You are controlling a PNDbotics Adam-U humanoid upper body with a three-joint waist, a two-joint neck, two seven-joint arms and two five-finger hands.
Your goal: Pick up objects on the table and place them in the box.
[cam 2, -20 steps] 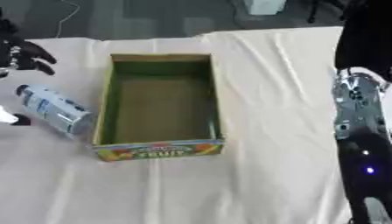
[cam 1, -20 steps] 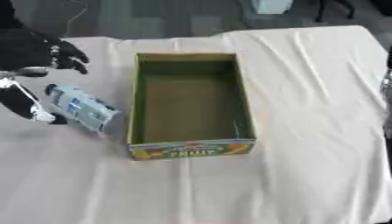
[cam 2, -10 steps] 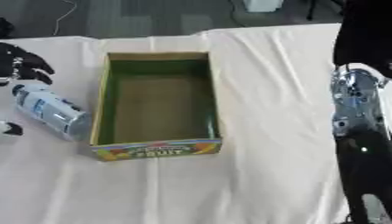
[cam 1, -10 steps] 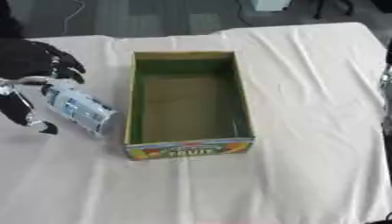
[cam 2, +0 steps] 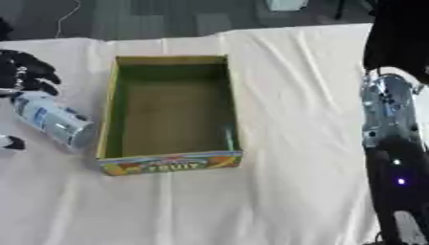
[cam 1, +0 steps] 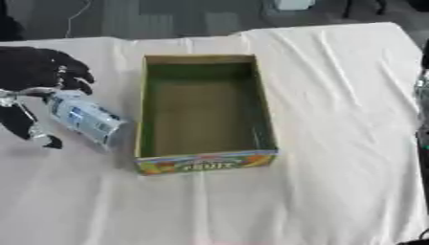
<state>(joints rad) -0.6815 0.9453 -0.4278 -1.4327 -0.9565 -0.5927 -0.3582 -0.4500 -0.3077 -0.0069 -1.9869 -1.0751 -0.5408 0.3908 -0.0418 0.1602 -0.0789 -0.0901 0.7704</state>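
Note:
A white bottle (cam 1: 84,119) with a blue label lies on its side on the cloth, just left of the box, cap end toward my left hand. My left hand (cam 1: 33,72) is black and sits at the bottle's far-left end. Its fingers (cam 1: 73,76) arch over the top of the bottle and its thumb (cam 1: 38,131) reaches below it, apart from the bottle. The fruit box (cam 1: 204,160) is an open cardboard carton with a green inside and nothing in it. Only my right arm (cam 2: 389,143) shows, down the right edge; its hand is out of sight.
A cream cloth (cam 1: 335,95) covers the table, wrinkled in places. Dark floor and a cable lie beyond the far edge. A white object (cam 1: 293,5) sits on the floor past the table.
My left hand has come down and nearer to the bottle's end, with the fingers now over it. The bottle and the box have hardly moved.

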